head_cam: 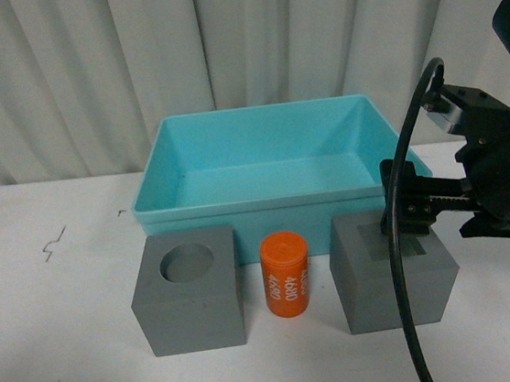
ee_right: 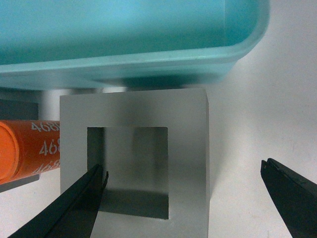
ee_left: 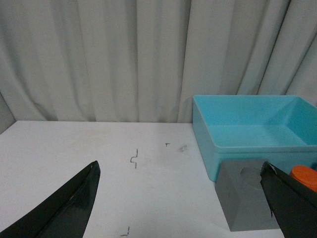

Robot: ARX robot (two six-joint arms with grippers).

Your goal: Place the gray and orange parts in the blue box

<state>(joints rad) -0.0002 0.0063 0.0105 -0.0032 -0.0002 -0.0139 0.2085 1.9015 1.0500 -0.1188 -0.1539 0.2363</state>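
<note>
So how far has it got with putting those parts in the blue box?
Nothing is done yet: the blue box is empty. The round-recess gray cube, the orange cylinder and the square-recess gray cube stand on the table in front of it. In hand: the right gripper hangs open at the square-recess cube, not gripping. The left gripper is open and empty. All three parts are left.

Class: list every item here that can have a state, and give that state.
blue box, empty, open-topped.
round-recess gray cube, on table, outside box.
orange cylinder, standing upright, outside box.
square-recess gray cube, on table, outside box.
right gripper, open, at square-recess cube.
left gripper, open, holding nothing.
</note>
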